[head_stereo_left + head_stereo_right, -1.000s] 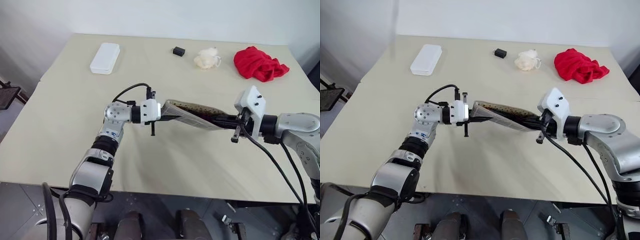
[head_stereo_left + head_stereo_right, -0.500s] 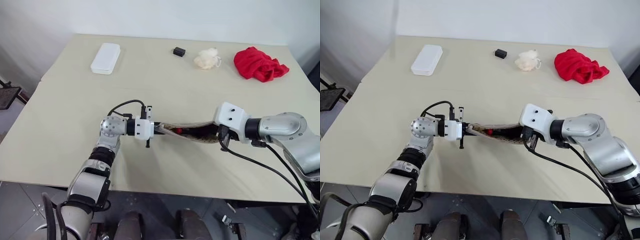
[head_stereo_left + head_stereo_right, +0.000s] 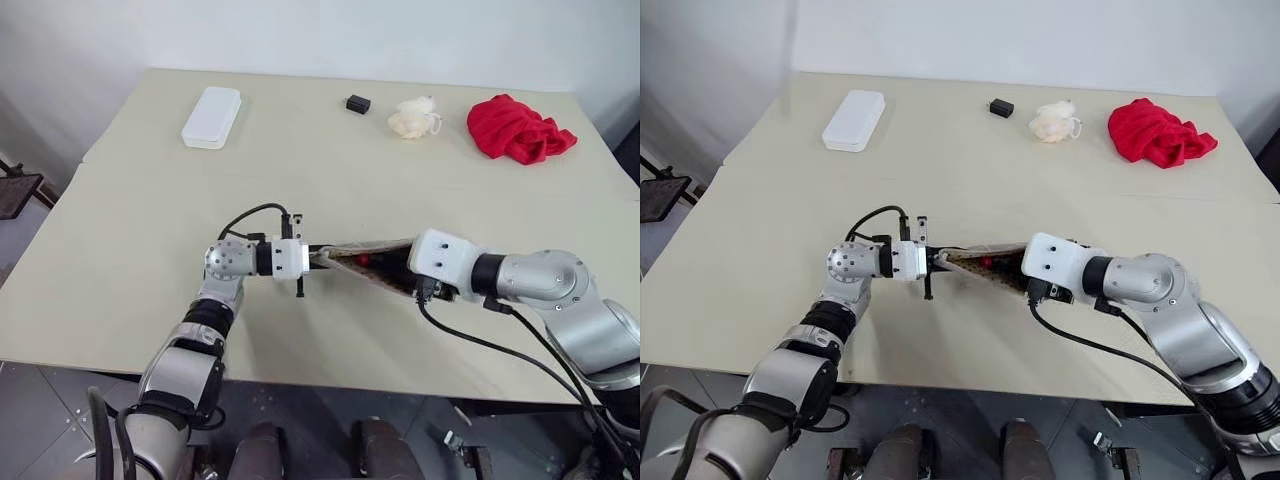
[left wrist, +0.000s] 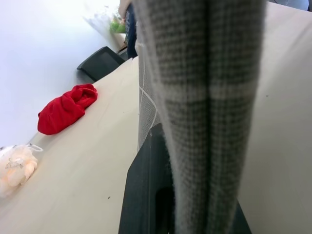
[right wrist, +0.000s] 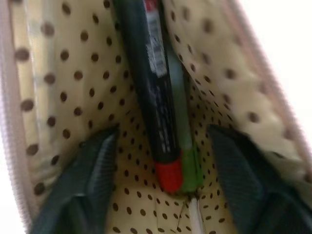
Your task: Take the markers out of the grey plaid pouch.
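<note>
Inside the pouch [image 3: 365, 262], the right gripper [image 5: 161, 195] is pushed with fingers spread around the markers [image 5: 158, 112]; its far end is clamped by the level left gripper [image 3: 312, 256].

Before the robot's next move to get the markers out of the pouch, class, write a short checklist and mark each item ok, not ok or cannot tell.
1. Left gripper shut on the grey plaid pouch: ok.
2. Pouch mouth open, dotted lining showing: ok.
3. Right gripper inside the pouch with fingers open: ok.
4. Black marker with red end lies between those fingers: ok.
5. Light green marker beside it, mostly hidden; whether one grasp takes both: cannot tell.
6. Fingers closed on a marker: not ok, they stand apart from it.
</note>
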